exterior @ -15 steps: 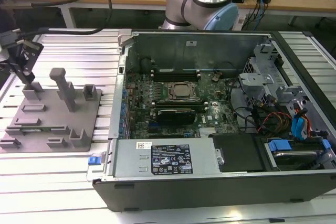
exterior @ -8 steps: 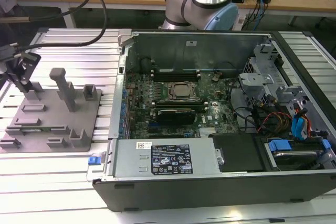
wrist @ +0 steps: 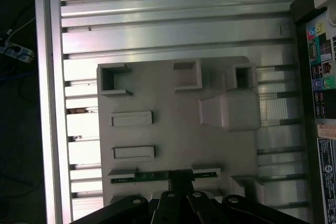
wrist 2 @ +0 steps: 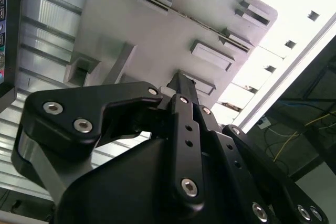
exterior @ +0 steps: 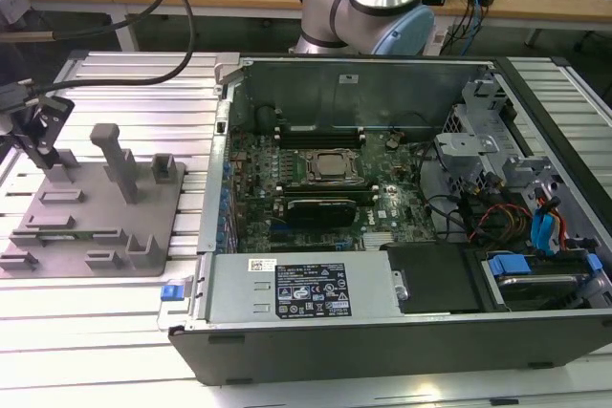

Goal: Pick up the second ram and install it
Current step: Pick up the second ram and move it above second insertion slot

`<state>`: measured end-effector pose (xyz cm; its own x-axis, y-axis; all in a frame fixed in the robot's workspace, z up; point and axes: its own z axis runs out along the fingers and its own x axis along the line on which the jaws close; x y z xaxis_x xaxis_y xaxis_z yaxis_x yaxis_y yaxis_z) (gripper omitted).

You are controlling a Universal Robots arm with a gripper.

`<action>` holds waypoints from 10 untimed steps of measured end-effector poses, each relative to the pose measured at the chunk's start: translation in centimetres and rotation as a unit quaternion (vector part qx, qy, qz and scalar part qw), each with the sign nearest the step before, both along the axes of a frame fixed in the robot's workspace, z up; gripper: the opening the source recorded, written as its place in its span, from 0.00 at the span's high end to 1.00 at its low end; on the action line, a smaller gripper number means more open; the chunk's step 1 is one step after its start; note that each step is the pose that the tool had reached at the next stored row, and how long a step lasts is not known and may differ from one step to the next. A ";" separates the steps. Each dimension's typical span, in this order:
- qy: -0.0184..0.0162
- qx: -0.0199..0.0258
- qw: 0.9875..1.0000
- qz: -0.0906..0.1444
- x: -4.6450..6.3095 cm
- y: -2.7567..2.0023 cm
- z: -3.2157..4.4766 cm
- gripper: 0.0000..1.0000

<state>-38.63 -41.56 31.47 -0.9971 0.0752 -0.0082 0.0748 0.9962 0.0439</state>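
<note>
I'm hovering the gripper point(exterior: 45, 160), fingers point(wrist: 181, 178) pinched together, over mid-pt of the 2nd RAM stick point(wrist: 149, 177) for balanced pickup.

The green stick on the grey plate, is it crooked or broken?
Nothing stands out. The second ram lies straight in its holder on the grey fixture, with no damage visible, and the gripper is at its middle.

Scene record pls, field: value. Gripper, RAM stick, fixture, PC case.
gripper: black gripper above the grey plastic fixture plate, at the exterior view's left
ram: slim green circuit-board stick lying in a slot of the plate; gripper lined up over its middle in the first wrist view
contact: none
case: open dark grey computer case, on the plate's exterior-view right, green motherboard exposed
</note>
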 end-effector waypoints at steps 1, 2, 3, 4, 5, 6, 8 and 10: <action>0.000 0.000 1.000 0.000 0.0 0.00 0.00 0.92; 0.000 0.000 1.000 0.000 0.0 0.00 -0.01 0.92; 0.000 0.000 1.000 0.000 0.0 0.00 -0.02 0.92; 0.000 0.000 1.000 0.000 0.0 0.00 -0.02 0.92; 0.000 0.000 1.000 0.000 0.0 0.00 -0.01 0.92; 0.000 0.000 1.000 0.000 0.0 0.00 -0.01 0.92; 0.000 0.000 1.000 0.003 0.0 0.00 -0.01 0.92; 0.000 0.000 0.999 0.040 0.0 0.00 -0.01 0.92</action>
